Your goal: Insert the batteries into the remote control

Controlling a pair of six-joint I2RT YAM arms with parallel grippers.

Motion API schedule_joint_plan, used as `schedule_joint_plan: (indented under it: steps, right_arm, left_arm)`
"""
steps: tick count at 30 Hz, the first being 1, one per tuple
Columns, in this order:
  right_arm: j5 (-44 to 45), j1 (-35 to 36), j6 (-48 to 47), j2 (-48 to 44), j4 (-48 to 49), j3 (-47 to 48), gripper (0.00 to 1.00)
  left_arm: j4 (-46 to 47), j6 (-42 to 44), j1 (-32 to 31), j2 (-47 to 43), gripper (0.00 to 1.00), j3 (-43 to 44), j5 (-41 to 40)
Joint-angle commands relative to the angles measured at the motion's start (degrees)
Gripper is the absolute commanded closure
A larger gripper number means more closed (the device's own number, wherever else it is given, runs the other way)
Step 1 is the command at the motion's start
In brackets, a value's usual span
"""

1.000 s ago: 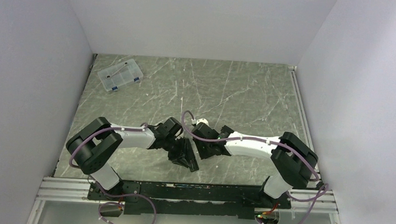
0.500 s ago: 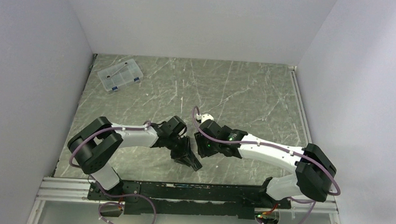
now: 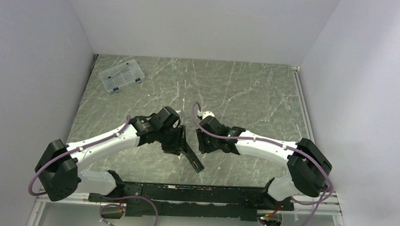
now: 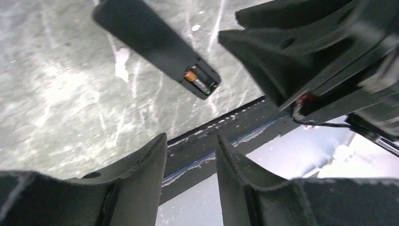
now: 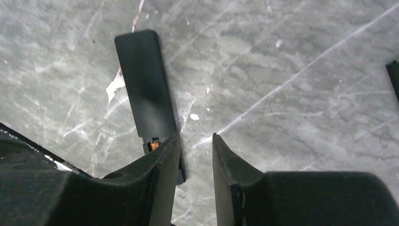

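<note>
Top external: we see the clear box (image 3: 121,75) at the far left corner of the table (image 3: 252,90), well apart from both arms. It has two blue latches at its near edge and holds small bits, too small for us to identify.

We see the remote (image 3: 192,157) lying flat on the table, diagonal, between the two arms. Its near end points at the rail (image 3: 209,189). Nothing grips it.

Left wrist: the remote's bay is open at the end nearest the rail. One battery (image 4: 198,81) sits in it, with a dark body and a copper-coloured end toward the remote's middle. We can't tell whether a second cell lies beside it, as the bay is small and dark.

On the left gripper (image 4: 190,141) the jaws are parted a little with nothing between them. Only table edge and rail show through the gap. The remote is well ahead of the fingertips, off to the left of the gap, not touching.

On the right gripper (image 5: 195,136) the jaws are also parted a little and empty, with marble showing in the gap. The remote lies just left of that gap. The finger (image 5: 160,179) on that side covers its bay end, and an orange glint shows just above the fingertip. We can't tell whether that finger touches the remote or hangs over it.
</note>
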Motion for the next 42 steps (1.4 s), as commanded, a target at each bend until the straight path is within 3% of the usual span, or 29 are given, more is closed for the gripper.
schedule_joint_plan:
  steps: [1, 21, 34, 40, 42]
  right_arm:
    - [-2.5, -1.9, 1.1, 1.2, 6.7, 2.5, 0.70]
    - [-8.4, -2.6, 0.5, 16.3, 10.9, 9.6, 1.00]
    - [-16.8, 0.5, -2.6, 19.7, 12.8, 10.3, 1.00]
    - [-14.0, 0.8, -3.4, 19.1, 11.2, 11.6, 1.00]
    - [-12.1, 0.8, -3.6, 18.5, 10.3, 12.5, 0.96]
  left_arm:
    - [-7.1, 1.4, 0.6, -3.1, 0.52, 0.2, -5.2]
    - [-22.0, 1.2, 1.3, -15.2, 0.43, 4.5, -15.8]
    - [-22.0, 1.0, 1.4, -14.1, 0.40, 4.6, -16.0]
    - [-21.9, 1.0, 1.3, -14.1, 0.40, 4.3, -16.3]
    - [-21.8, 1.0, 1.4, -14.0, 0.40, 4.1, -16.2]
